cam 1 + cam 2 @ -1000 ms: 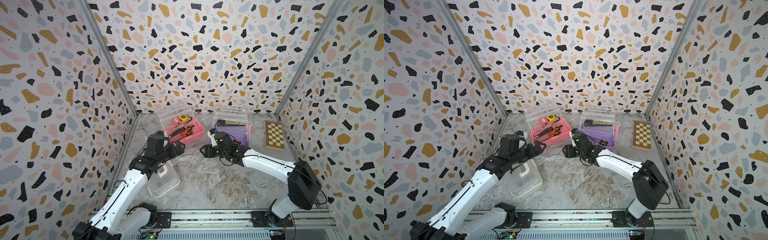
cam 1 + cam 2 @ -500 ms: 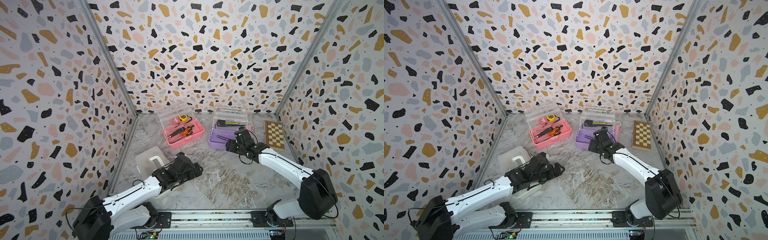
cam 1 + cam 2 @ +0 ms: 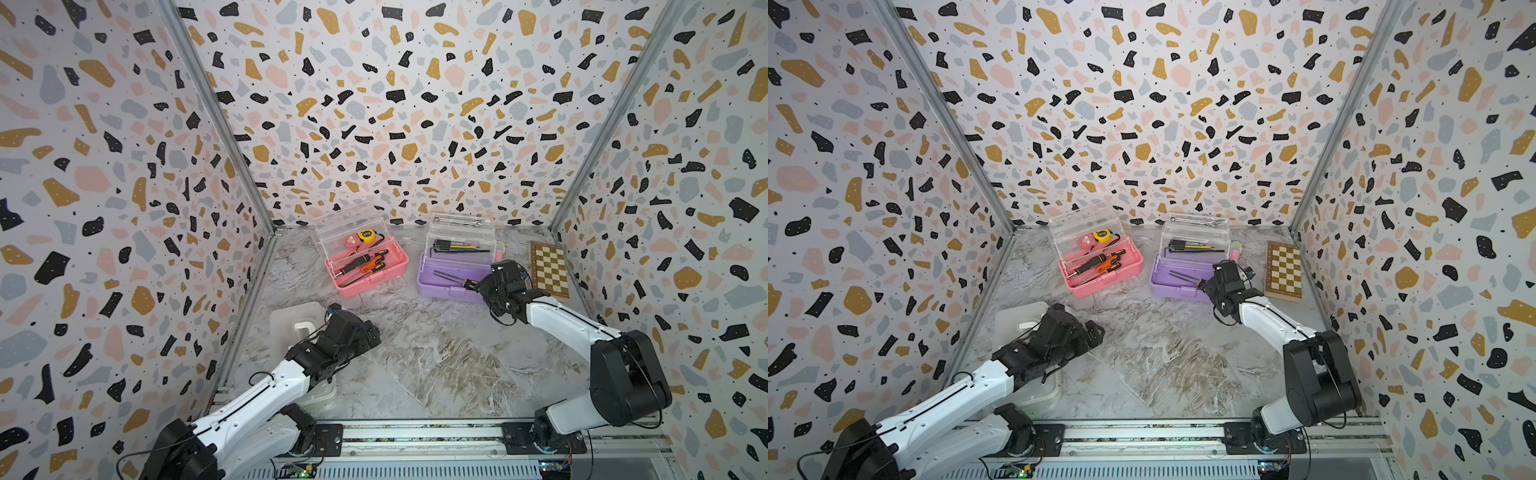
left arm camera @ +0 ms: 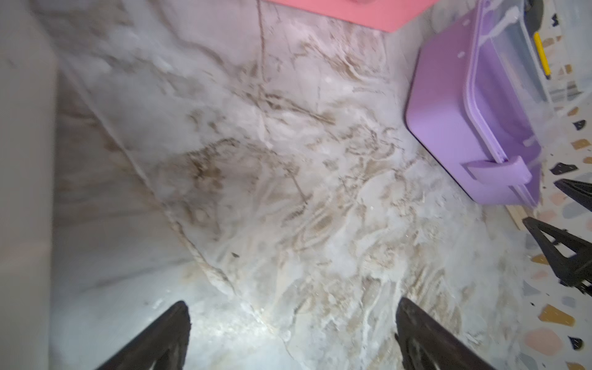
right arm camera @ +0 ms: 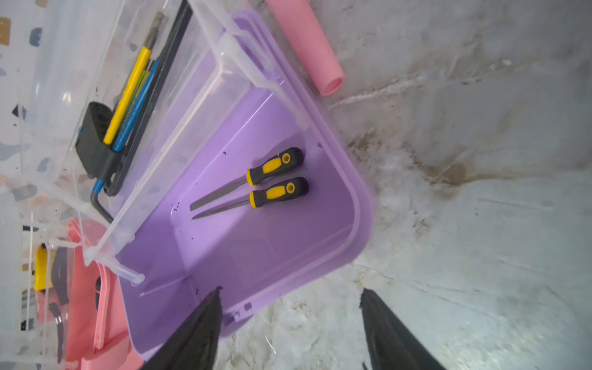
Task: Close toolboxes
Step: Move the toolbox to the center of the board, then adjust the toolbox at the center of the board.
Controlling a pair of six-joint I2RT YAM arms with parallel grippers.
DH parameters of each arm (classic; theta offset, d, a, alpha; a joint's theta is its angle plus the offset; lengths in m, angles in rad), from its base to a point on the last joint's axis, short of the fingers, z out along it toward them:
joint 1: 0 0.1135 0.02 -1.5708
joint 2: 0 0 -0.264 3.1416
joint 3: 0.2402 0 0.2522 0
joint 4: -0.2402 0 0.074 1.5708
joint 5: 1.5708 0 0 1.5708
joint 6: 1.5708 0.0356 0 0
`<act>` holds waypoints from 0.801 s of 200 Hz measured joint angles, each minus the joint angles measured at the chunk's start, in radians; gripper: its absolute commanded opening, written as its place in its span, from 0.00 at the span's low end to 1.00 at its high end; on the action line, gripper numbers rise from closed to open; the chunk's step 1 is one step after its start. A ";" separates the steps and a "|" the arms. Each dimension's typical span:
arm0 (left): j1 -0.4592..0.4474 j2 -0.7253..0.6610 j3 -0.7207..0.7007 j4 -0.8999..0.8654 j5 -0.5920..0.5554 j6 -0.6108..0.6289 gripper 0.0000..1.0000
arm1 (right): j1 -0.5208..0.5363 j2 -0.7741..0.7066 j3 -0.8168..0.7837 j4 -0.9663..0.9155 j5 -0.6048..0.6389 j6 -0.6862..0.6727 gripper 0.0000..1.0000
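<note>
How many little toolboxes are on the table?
3. Pink toolbox at the back; purple toolbox beside it, by the right claw; white toolbox in front, partly under the left arm.

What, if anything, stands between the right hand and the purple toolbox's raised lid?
Only two tools. The right hand hovers open at the front corner of the purple toolbox; between it and the raised clear lid lie only two yellow-handled tools, flat on the base's floor.

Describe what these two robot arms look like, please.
The left arm and right arm match: glossy white tube-like shells between chunky matte-black joints, thin black cables looping loosely alongside, and black wrists ending in two dark, tapering, pointed jaws. Each stands on a black base on a silver rail.
</note>
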 measured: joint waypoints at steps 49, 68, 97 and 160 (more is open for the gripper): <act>0.156 0.000 -0.010 -0.021 -0.005 0.125 0.99 | -0.031 0.113 0.026 0.028 -0.021 0.085 0.60; 0.166 0.000 -0.009 -0.022 -0.005 0.158 0.99 | -0.034 0.132 0.038 0.031 -0.023 0.100 0.52; 0.166 0.009 0.014 -0.031 -0.003 0.200 0.99 | -0.035 0.134 0.043 0.024 -0.006 0.117 0.30; 0.167 0.042 0.124 -0.004 0.038 0.248 0.99 | -0.060 0.087 0.016 0.021 0.033 0.094 0.08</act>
